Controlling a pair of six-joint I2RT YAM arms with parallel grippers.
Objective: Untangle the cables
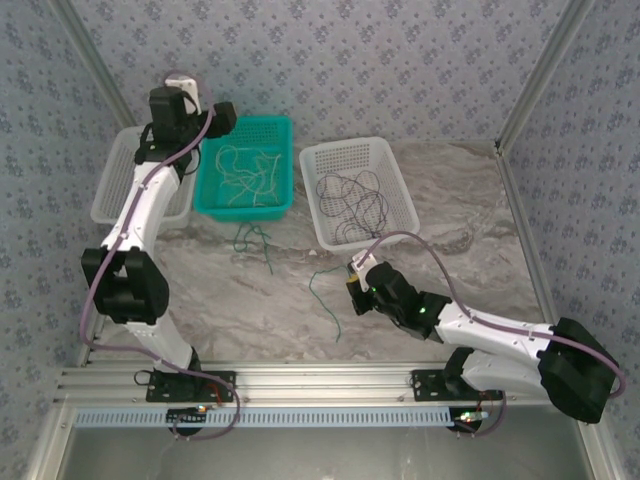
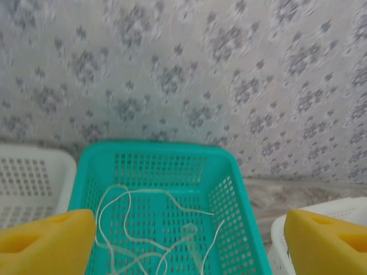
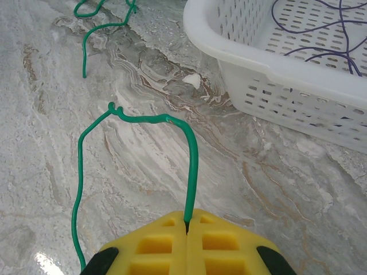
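Pale cream cables [image 2: 143,229] lie in loose loops inside the teal basket [image 2: 166,153]. My left gripper [image 2: 186,246] hangs open above them, its yellow fingers [image 2: 46,240] wide apart with nothing between. From above, the left gripper [image 1: 222,118] sits at the teal basket's [image 1: 205,190] far left corner. My right gripper [image 3: 186,220] is shut on one green cable [image 3: 192,166], which arches up and trails left over the table. In the top view the right gripper [image 1: 355,282] is just right of that green cable [image 1: 322,295]. A second green cable [image 1: 255,240] lies near the teal basket. Dark purple cables [image 1: 355,195] rest in a white basket [image 1: 325,230].
Another white basket [image 1: 115,180] stands left of the teal one, partly under the left arm. The white basket with the purple cables [image 3: 321,34] has its wall [image 3: 275,63] close on the right gripper's upper right. Patterned walls enclose the marbled table [image 1: 450,250].
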